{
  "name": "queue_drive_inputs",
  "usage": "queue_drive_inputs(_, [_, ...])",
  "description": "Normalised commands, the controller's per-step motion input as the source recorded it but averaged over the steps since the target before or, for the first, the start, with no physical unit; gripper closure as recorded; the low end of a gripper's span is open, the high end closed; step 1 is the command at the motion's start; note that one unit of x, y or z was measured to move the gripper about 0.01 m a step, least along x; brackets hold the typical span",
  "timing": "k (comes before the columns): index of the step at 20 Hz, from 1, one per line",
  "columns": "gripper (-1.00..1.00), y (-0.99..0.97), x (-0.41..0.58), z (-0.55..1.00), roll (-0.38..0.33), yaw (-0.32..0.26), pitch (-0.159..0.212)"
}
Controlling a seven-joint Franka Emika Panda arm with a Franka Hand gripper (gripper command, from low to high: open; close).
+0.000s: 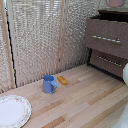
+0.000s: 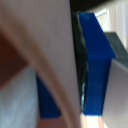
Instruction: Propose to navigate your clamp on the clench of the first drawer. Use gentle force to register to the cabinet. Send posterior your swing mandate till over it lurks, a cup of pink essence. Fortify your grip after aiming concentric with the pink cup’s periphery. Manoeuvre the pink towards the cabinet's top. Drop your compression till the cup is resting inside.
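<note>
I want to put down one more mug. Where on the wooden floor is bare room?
Bare wood lies between the white plate and the cabinet, along the near edge. It is crowded by the screen, where the blue mug and orange block sit.

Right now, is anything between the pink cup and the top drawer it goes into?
Nothing visible does. The fingers hold the pink cup above the pulled-out top drawer. The drawer's inside is hidden from this camera.

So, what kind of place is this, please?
Probably a home-like test room: a wooden floor or tabletop with a blue mug and plate, a dark cabinet, and pale blinds behind.
</note>
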Motion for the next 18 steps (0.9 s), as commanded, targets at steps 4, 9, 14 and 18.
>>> queue_drive_inputs(4, [1.0, -0.67, 0.232, -0.06, 0.103, 0.097, 0.05])
queue_drive_inputs(9, [-1.0, -0.15, 0.085, -0.13, 0.018, 0.025, 0.003])
queue_drive_inputs(14, [-1.0, 0.13, 0.083, 0.6, 0.022, 0.015, 0.043])
queue_drive_inputs(18, [-1.0, 0.27, 0.119, 0.9, 0.041, 0.004, 0.054])
